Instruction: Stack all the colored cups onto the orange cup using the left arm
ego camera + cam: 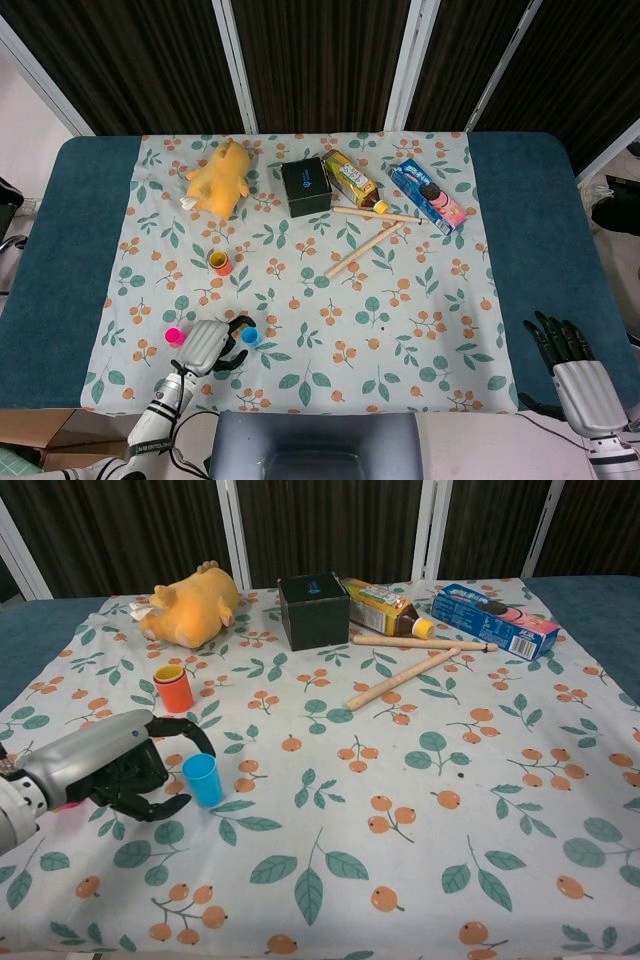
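So my left hand (110,770) is open, fingers curling just left of the blue cup (204,779). I'd wrap it low, then carry it far-left to the orange cup (173,687).

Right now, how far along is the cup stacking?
One cup is stacked. The orange cup stands with the yellow cup in it. In hand: the left robot hand is curled beside the blue cup, fingers close to it, but no grip shows. Left: the blue cup and the pink cup, both standing on the cloth. The right robot hand sits idle at the table edge.
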